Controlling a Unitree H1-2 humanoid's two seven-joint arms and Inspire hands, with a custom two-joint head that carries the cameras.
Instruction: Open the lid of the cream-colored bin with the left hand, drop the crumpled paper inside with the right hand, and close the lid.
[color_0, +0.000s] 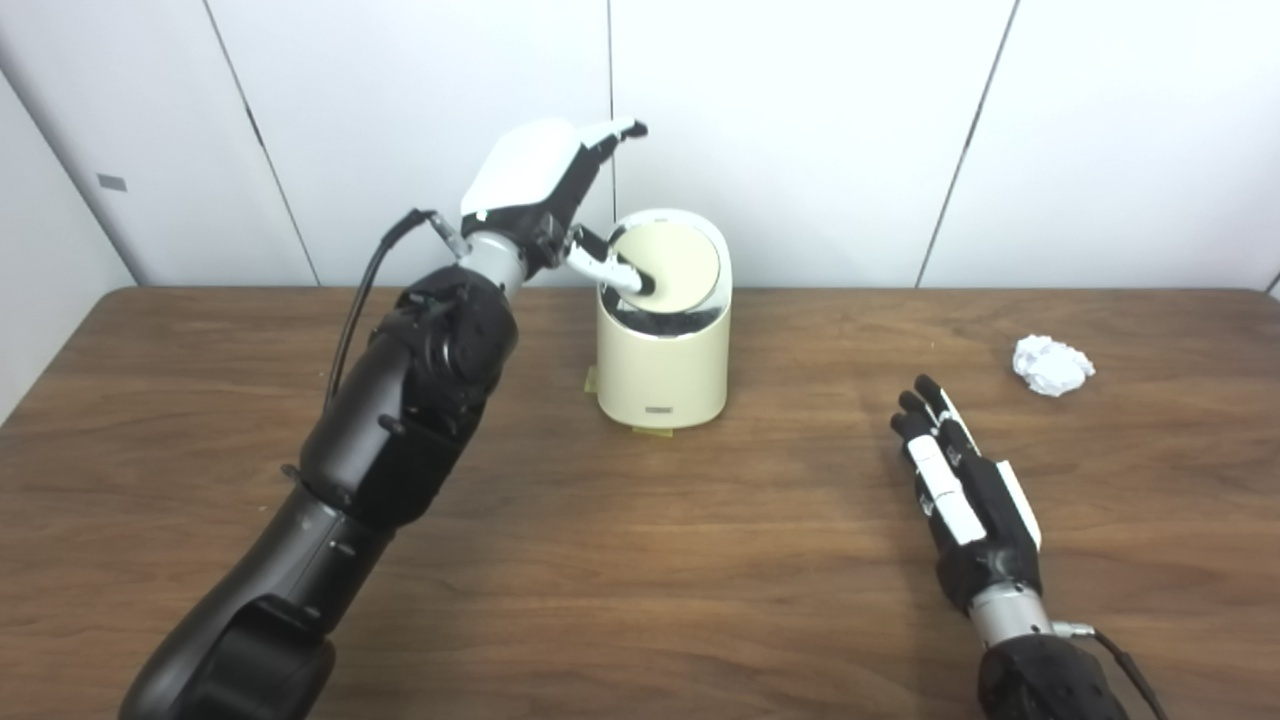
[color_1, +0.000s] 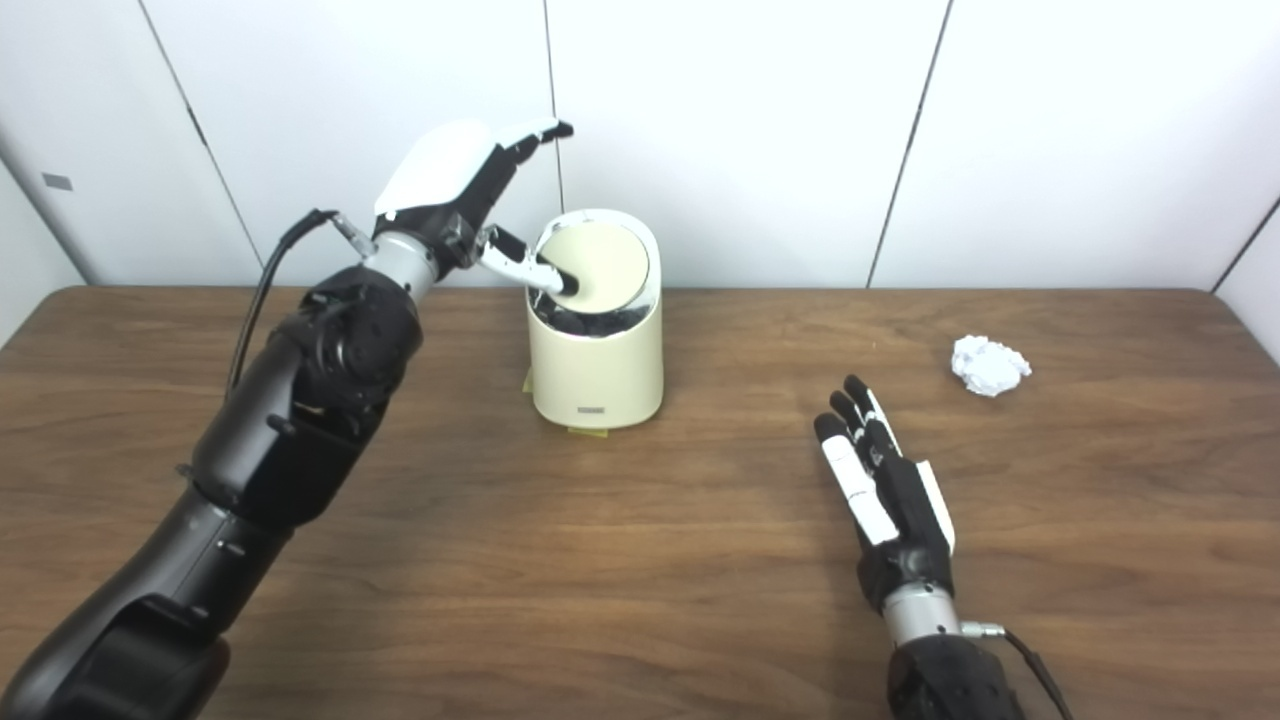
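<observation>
Sitting untouched out on the wood, the crumpled paper (color_0: 1052, 365) lies beyond and a little to the outer side of the right hand (color_0: 962, 497), well apart from its fingertips. It looks feather-light and soft, a loose ball that should squash under any squeeze, so my read is that a gentle pinch across its middle between thumb and fingers would do, no real force needed, though a wad that light could skitter away if nudged first. That right hand is empty, hovering above the table with its fingers stretched forward and slightly spread. Over on the other side, the cream-colored bin (color_0: 662, 368) stands upright near the back of the table, and the left hand (color_0: 545, 190) is right up against it with its fingers extended above the rim, nothing grasped, while its thumb (color_0: 612, 272) presses on the round lid (color_0: 667, 264). The lid is shut, a dark, shiny rim showing at its near edge. The bin looks like smooth, rigid plastic, probably slippery and light enough to slide if shoved sideways. Underneath everything runs a dark wood-grain table (color_0: 640, 560), flat and matte, and behind it plain white wall panels (color_0: 800, 130) with thin dark seams.
</observation>
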